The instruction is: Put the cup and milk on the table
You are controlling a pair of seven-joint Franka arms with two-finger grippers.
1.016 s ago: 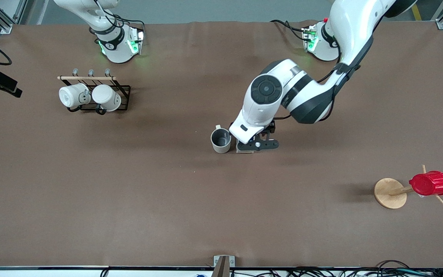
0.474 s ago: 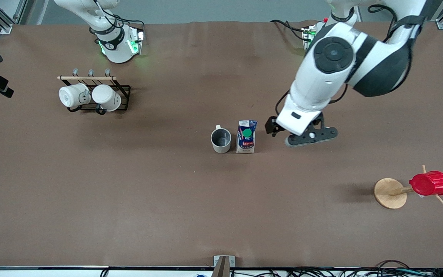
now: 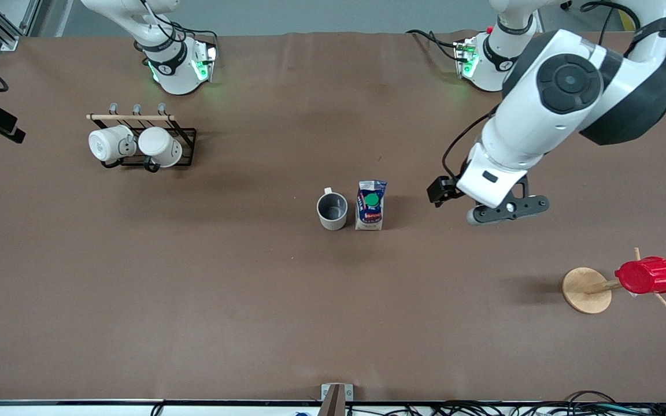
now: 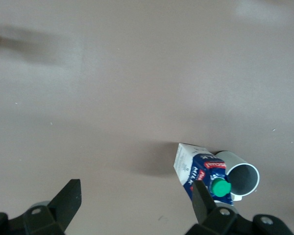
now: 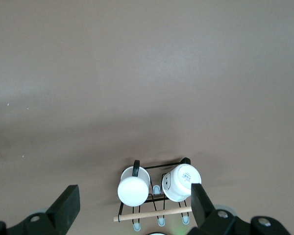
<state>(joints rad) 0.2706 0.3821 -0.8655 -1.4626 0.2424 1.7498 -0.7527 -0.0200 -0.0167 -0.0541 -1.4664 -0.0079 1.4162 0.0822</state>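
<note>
The cup [image 3: 332, 211], cream-white with a dark grey inside, stands upright near the middle of the brown table [image 3: 194, 300]. The milk [image 3: 371, 206], a blue-and-white carton with a green cap, stands right beside it toward the left arm's end. My left gripper [image 3: 506, 211] is open and empty, up in the air over bare table, apart from the milk toward the left arm's end. The left wrist view shows its gripper [image 4: 135, 205] with the milk [image 4: 198, 171] and the cup [image 4: 240, 177] below. My right gripper [image 5: 132, 205] is open and empty, high over the mug rack; it is partly in the front view.
A black wire rack [image 3: 185, 136] with two white mugs [image 3: 136, 144] stands near the right arm's base; it also shows in the right wrist view [image 5: 157, 183]. A red ribbed cup [image 3: 646, 275] hangs on a wooden stand [image 3: 586, 290] at the left arm's end.
My left gripper let go of the milk beside the cup, rose, and moved away toward the left arm's end. The milk and cup stay put.
</note>
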